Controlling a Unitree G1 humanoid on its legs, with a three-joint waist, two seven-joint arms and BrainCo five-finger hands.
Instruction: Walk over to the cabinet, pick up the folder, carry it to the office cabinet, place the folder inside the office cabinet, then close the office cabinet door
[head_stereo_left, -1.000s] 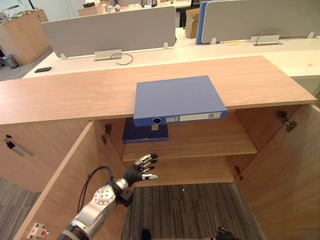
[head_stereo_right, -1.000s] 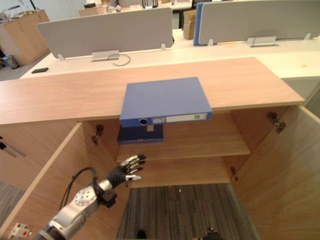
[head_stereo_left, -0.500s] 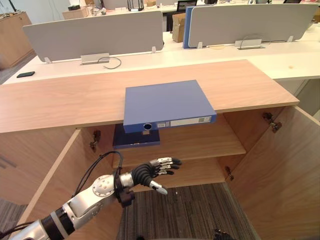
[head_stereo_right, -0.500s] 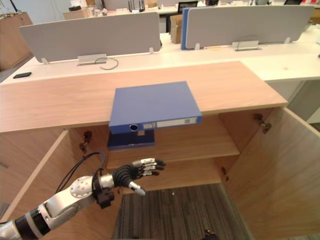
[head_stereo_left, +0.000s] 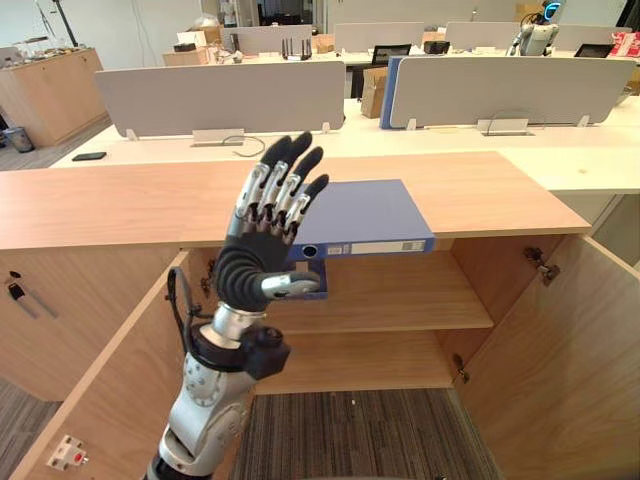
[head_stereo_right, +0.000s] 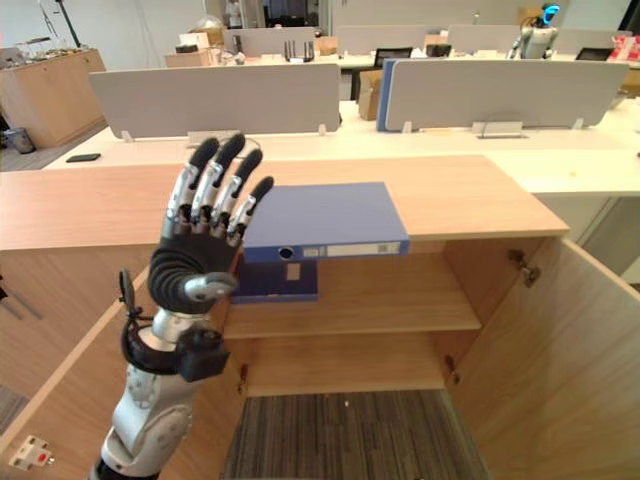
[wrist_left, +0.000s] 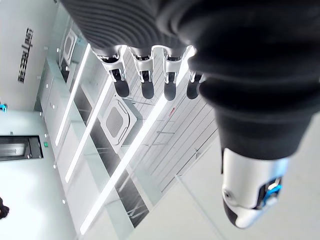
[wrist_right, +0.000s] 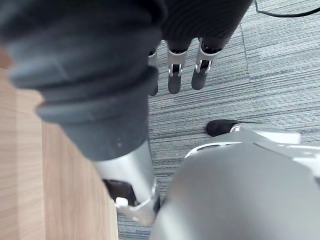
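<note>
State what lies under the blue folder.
The folder rests on the cabinet top, spine overhanging. Below, a darker blue item sits on the shelf, partly covered by the left hand.

Grey striped carpet (head_stereo_left: 350, 435); white desks (head_stereo_left: 560, 150), grey partitions (head_stereo_left: 220, 95).

Blue folder (head_stereo_left: 365, 212) flat on wooden cabinet (head_stereo_left: 100, 205) top, labelled spine overhanging front edge; doors (head_stereo_left: 560, 360) open.

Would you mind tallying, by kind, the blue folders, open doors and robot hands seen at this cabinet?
Blue folders: 2, the top folder and the shelf folder.
Open doors: 2, the left door and the right door.
Hands: 2, the left hand and the right hand, both open.
Total: 6.
</note>
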